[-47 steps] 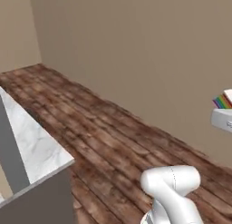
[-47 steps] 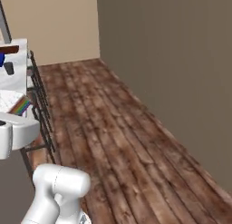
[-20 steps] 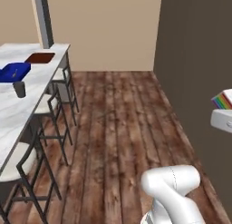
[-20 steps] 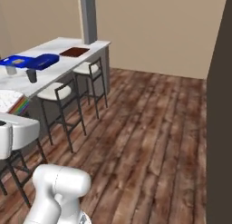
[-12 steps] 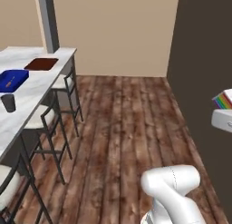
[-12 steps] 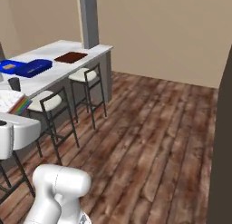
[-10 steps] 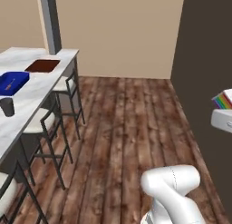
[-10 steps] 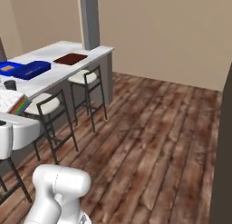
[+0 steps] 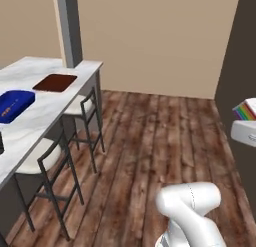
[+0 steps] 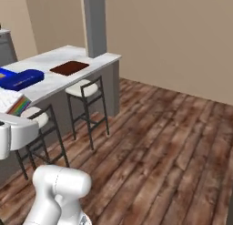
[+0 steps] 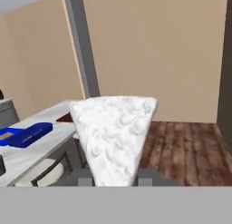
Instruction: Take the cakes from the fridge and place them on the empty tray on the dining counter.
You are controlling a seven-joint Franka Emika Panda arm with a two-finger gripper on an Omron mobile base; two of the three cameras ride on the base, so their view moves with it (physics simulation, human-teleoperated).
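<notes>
A cake slice (image 11: pixel 113 137), a wedge topped with white frosting, stands between my gripper's (image 11: pixel 115 178) two fingertips, and the gripper is shut on it. The slice's rainbow layers show at the right edge of the left base view (image 9: pixel 246 110) and at the left edge of the right base view (image 10: pixel 16 104). The dark brown tray (image 9: pixel 55 82) (image 10: pixel 69 67) lies bare on the far end of the white marble dining counter (image 9: pixel 47 108) (image 10: pixel 98 60), ahead and to my left. In the hand view the cake hides most of the tray. The fridge is out of view.
A blue box-like container (image 9: pixel 14 105) (image 10: pixel 20 78) (image 11: pixel 25 133) sits on the counter nearer to me than the tray. Dark-framed stools (image 9: pixel 82 108) (image 10: pixel 86 89) line the counter's side. A grey pillar (image 9: pixel 69 26) rises behind the tray. Wooden floor (image 9: pixel 150 141) lies open to the right.
The whole picture has shifted, so the base has moved: counter, tray and stools now sit more to the right and closer. The cake stays held in the gripper.
</notes>
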